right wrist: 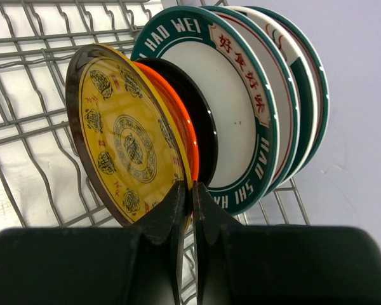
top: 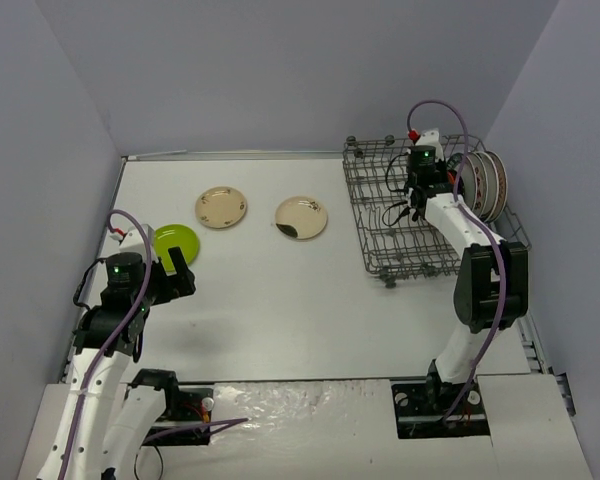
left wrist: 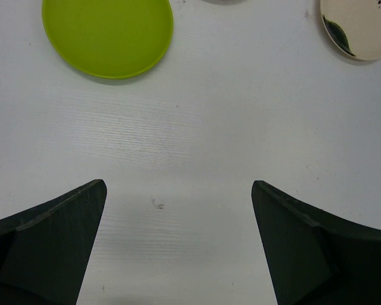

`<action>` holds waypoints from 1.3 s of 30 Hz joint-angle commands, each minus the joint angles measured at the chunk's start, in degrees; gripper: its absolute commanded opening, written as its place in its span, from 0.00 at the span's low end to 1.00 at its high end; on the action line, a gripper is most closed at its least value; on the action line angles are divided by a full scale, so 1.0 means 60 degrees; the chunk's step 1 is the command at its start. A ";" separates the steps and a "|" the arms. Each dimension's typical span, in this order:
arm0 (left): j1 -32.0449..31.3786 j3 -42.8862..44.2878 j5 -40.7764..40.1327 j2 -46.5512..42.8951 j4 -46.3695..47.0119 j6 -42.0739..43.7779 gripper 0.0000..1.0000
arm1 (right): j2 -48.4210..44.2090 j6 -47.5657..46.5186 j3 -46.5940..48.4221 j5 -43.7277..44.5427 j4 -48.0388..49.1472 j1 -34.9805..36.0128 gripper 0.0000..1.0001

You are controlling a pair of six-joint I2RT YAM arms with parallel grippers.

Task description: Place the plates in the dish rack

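The grey wire dish rack (top: 380, 215) stands at the back right. Several plates stand upright in it (top: 485, 185). In the right wrist view these are a yellow plate with a brown rim (right wrist: 124, 140), an orange one (right wrist: 181, 117), a black one (right wrist: 203, 121) and white ones with green rims (right wrist: 241, 108). My right gripper (right wrist: 192, 190) is shut on the lower rim of the yellow plate, inside the rack (top: 448, 178). My left gripper (left wrist: 178, 203) is open and empty over bare table. A lime-green plate (left wrist: 108, 35) lies just beyond it.
Two cream plates lie flat on the table at the back middle (top: 221, 207) (top: 301, 217), with the lime-green plate (top: 175, 240) to their left. One cream plate shows in the left wrist view (left wrist: 359, 28). Grey walls enclose the table on three sides.
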 commanded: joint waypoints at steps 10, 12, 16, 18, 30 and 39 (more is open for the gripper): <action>0.0068 0.0264 -0.0164 0.0083 0.0386 0.0174 0.97 | 0.0215 0.0290 -0.0622 -0.0412 0.0985 -0.0014 0.00; 0.0076 0.0257 -0.0170 0.0083 0.0386 0.0174 0.97 | 0.0215 0.0356 -0.0630 -0.0483 0.0954 -0.0014 0.03; 0.0068 0.0250 -0.0148 0.0058 0.0386 0.0164 0.97 | 0.0102 0.0617 -0.0532 -0.0825 0.0689 0.0006 0.25; 0.0068 0.0237 -0.0148 0.0041 0.0386 0.0159 0.97 | -0.0123 0.0772 -0.0506 -0.0882 0.0581 0.0090 0.37; 0.0083 0.0265 -0.0573 0.0538 0.0285 -0.0750 0.97 | -0.3392 0.1608 0.0021 -0.1483 -0.0597 0.1772 0.72; 0.0342 0.0258 -0.0646 0.2568 0.1875 -0.3410 0.97 | -0.7063 0.5404 -0.1635 -0.5086 -0.0619 0.1779 0.95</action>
